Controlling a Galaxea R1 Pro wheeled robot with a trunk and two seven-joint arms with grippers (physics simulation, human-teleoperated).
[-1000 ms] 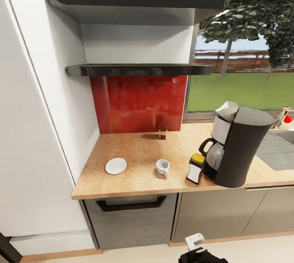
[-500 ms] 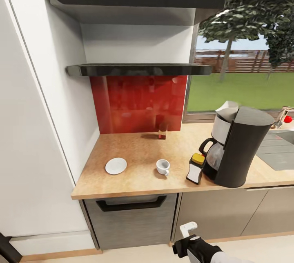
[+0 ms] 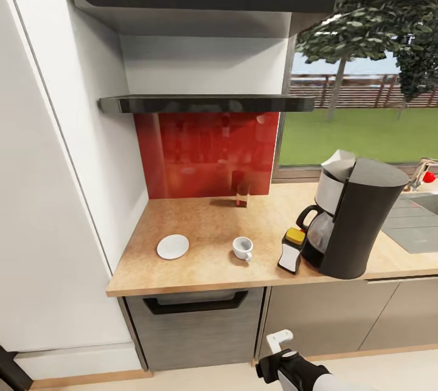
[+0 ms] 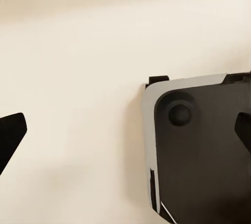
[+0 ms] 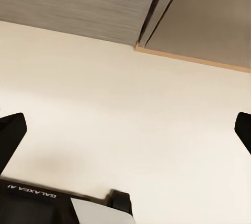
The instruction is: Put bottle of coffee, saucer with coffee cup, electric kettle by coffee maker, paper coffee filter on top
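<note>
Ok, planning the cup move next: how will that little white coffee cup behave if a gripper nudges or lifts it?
The coffee cup looks small and probably light, so a sideways nudge would likely slide it across the smooth countertop. It stands upright and looks squat, so tipping seems unlikely. Its small side handle may snag a finger and turn it. If ceramic, it could chip.

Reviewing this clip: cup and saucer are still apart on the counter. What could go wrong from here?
The coffee cup stands near the countertop's front edge; a clumsy grasp from the right gripper, now low by the cabinets, might knock it off. The bottle of coffee stands close beside the coffee maker, so placing the saucer there could tip it.
</note>
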